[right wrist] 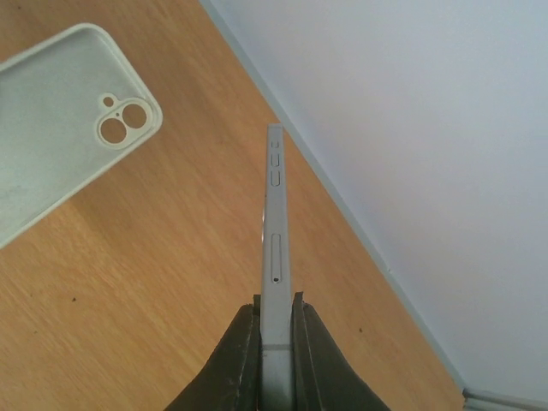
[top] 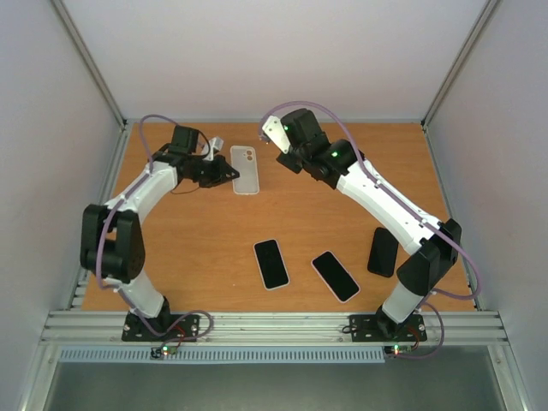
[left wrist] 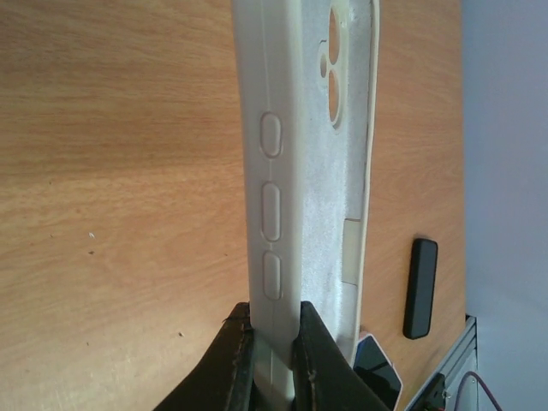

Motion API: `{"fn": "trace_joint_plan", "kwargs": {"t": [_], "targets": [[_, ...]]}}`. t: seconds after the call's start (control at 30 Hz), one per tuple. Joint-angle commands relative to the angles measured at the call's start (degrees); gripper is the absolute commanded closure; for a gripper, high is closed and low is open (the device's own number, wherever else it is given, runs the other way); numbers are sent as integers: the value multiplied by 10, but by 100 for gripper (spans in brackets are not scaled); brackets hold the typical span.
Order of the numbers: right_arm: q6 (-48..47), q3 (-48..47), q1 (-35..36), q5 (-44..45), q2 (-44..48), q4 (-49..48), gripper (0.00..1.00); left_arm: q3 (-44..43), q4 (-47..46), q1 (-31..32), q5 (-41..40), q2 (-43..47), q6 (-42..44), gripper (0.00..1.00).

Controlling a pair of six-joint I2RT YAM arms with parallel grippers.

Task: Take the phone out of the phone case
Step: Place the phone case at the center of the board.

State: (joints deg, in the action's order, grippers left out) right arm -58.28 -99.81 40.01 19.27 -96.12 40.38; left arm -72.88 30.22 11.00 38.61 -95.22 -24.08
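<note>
They're apart! Our left gripper (left wrist: 274, 332) pinches the empty off-white silicone phone case (left wrist: 295, 163); our right gripper (right wrist: 276, 315) clamps the slim pale-silver phone (right wrist: 276, 231), clear beside it. Only setting down remains, we reckon.

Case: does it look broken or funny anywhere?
Nothing looks broken. The case is empty and whole, pinched at one edge by the left pincer. The phone is out of it, clamped in the right pincer.

The phone case (right wrist: 60, 120) runs off-frame left; right gripper (right wrist: 276, 301) hides the phone (right wrist: 276, 223)'s base
</note>
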Motion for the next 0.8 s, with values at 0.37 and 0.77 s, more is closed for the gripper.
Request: {"fn": "trace_joint_plan", "kwargs": {"t": [0.37, 0.77], "targets": [[26, -4, -19, 7, 10, 0, 99, -162, 3, 42, 6, -245, 9, 100], [32, -1, -30, -2, 3, 2, 99, -226, 68, 50, -61, -333, 27, 100]]}}
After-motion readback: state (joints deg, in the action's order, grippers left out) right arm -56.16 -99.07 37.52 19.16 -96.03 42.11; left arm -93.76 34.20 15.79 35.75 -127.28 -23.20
